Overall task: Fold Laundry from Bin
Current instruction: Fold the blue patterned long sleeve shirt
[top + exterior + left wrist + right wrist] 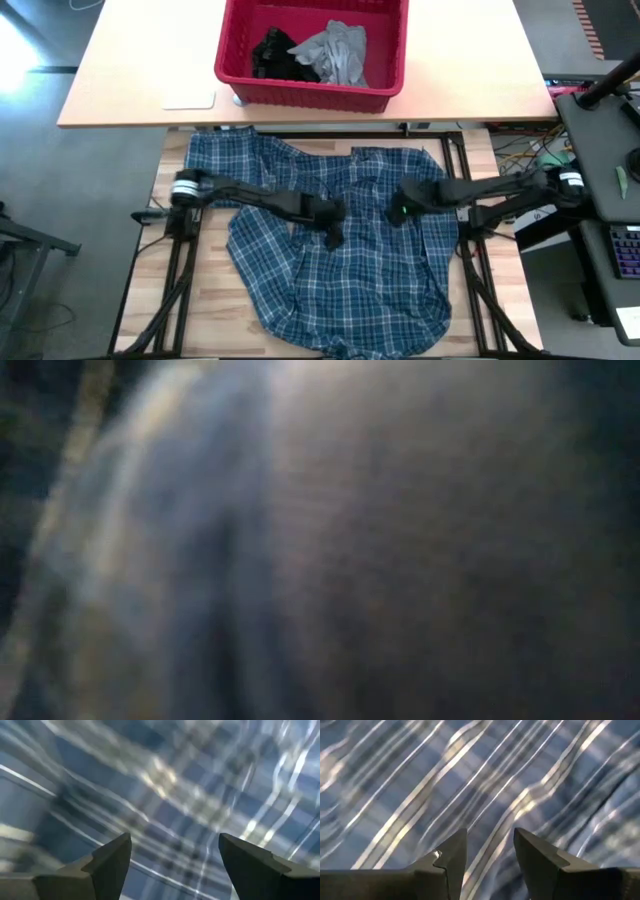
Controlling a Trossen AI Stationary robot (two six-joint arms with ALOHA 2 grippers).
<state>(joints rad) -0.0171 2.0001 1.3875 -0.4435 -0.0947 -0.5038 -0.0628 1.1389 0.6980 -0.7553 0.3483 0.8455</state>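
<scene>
Plaid shirt [340,250] lies spread on your near desk [205,310], bin [240,85] far behind. Left end effector [333,237] hovers wide over it; right end effector [397,214] stands narrower, holding nothing. You're flattening; next, pinch an edge.

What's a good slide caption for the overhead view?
Both end effectors, left and right, over a plaid shirt spread on the table; two garments remain in the red bin.

Soft woven plaid shirt [340,270], seemingly glossy plastic bin [235,60], matt wood table [215,300].
</scene>
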